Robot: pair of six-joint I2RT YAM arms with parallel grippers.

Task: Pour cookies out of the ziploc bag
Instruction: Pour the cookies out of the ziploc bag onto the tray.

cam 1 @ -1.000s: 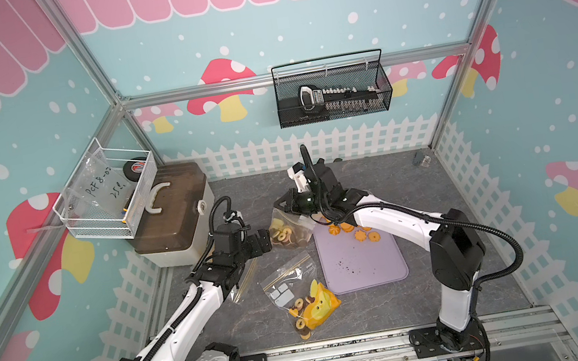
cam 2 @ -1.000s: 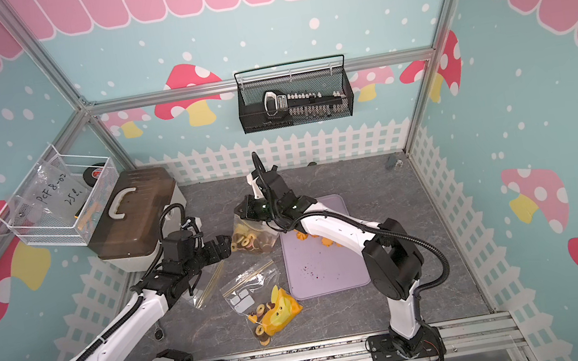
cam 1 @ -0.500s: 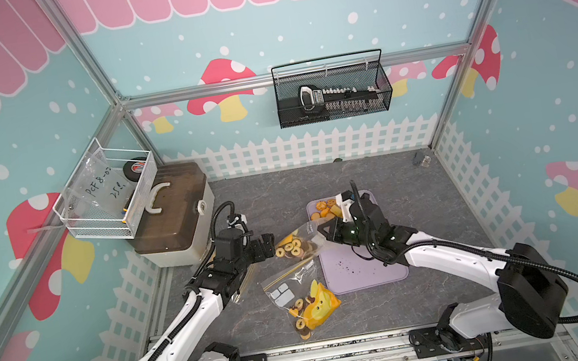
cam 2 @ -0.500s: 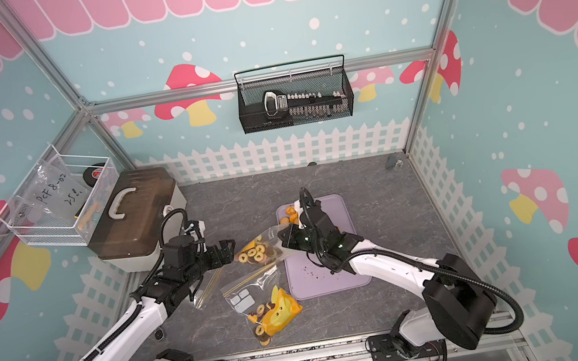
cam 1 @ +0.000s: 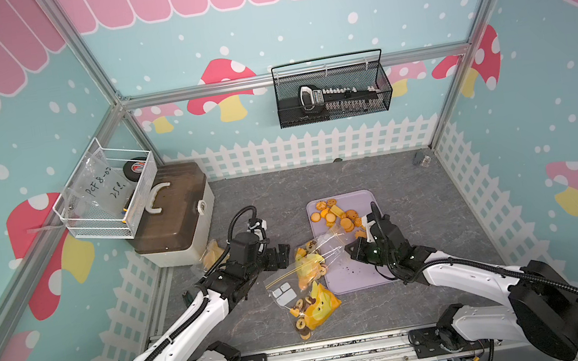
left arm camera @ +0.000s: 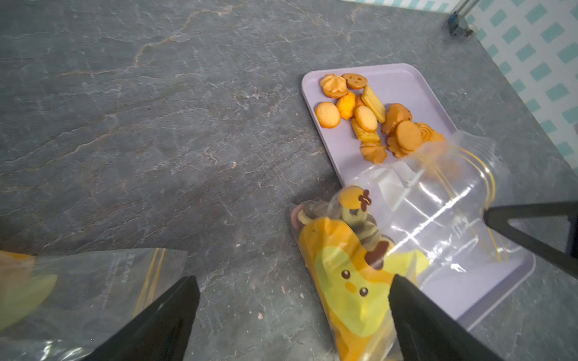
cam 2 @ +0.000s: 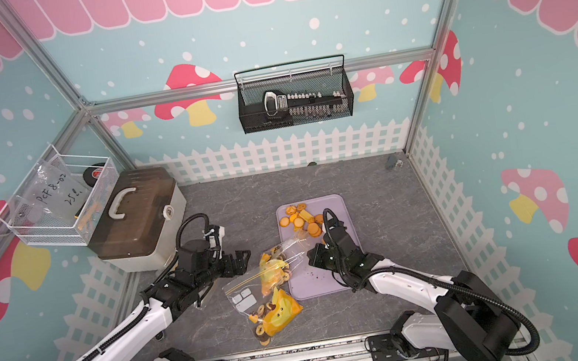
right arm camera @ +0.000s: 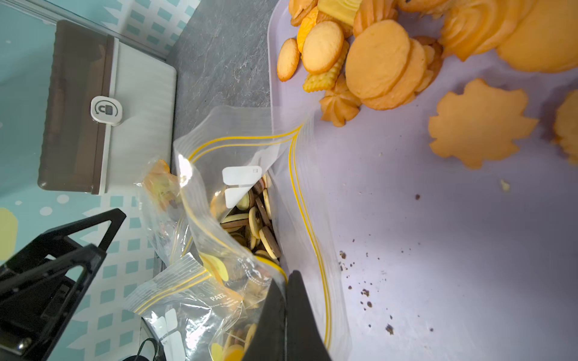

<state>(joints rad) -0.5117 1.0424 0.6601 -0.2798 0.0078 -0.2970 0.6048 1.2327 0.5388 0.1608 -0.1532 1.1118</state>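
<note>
- While the right gripper (cam 1: 350, 249) pinches the ziploc bag (cam 1: 323, 248) at its mouth, jaws closed tight on the film, the bag crosses the tray's (cam 1: 356, 276) left edge.
- Left gripper (cam 1: 283, 257) gapes wide, holding nothing, just beside the bag.
- Cookies (cam 1: 333, 215) heap at the tray's far end; more sit inside the bag.
- Bare table (cam 1: 419, 208) lies right of the tray.
</note>
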